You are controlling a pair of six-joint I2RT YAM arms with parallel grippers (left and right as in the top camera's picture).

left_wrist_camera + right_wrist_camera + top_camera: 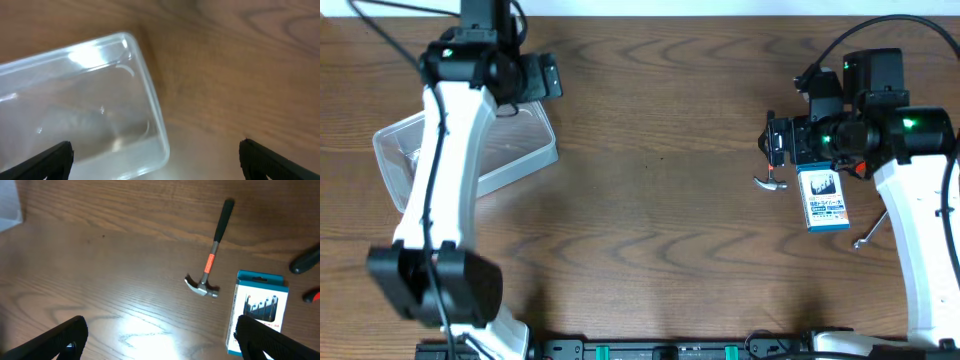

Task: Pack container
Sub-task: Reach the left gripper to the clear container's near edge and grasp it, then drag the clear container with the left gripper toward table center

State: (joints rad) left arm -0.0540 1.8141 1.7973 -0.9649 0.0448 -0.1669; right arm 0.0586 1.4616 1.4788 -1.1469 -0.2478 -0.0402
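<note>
One container (pixel 525 150), one hammer (pixel 210 264), one blue-and-white box (pixel 260 308) and two grippers are in view. There is also one black handle (pixel 307 262), one red-tipped piece (pixel 313 296) and one thin bent metal tool (pixel 866 234).

The container, clear and upright, sits well apart from the box, far across the wooden table (pixel 660 200) on the left arm's side. The hammer lies just beside the box on that same side, its head nearest the box and its handle angled away. The black handle and the red-tipped piece sit near the box on the side away from the hammer.

The left gripper (pixel 156 162) is spread wide and holds nothing. One finger (pixel 50 160) hangs over the container's open top and the other over bare wood, and neither touches anything. The right gripper (pixel 160 342), above the table near the box, is likewise spread wide, holding and touching nothing.
</note>
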